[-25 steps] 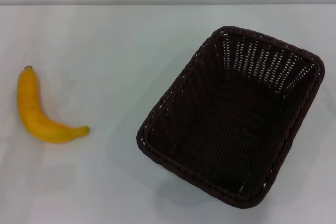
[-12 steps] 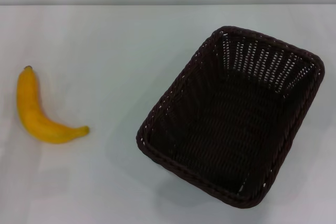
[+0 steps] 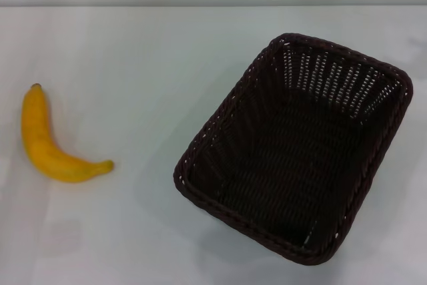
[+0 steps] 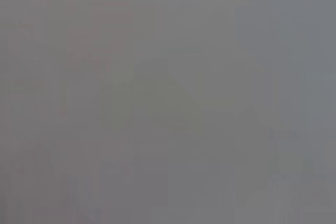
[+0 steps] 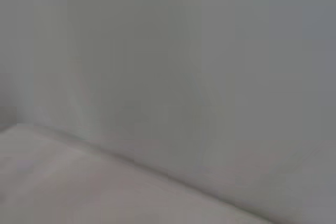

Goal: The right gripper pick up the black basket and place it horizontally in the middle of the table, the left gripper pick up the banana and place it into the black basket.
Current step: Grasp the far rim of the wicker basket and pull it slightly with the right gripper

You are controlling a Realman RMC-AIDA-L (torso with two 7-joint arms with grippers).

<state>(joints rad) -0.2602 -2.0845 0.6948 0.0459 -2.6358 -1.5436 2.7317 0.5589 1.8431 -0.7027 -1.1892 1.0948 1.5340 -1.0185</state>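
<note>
White table [image 3: 133, 45]: banana [image 3: 53, 145], black basket [image 3: 293, 151]

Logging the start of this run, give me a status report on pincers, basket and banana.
Both pincers out of view. Black basket empty, angled, on the table's right side. Banana lies apart at left. Nothing between them.

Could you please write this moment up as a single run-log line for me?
phase: before first grasp | black basket: right of centre, skewed, empty | banana: on table, left side, outside basket | left gripper: not in view | right gripper: not in view
</note>
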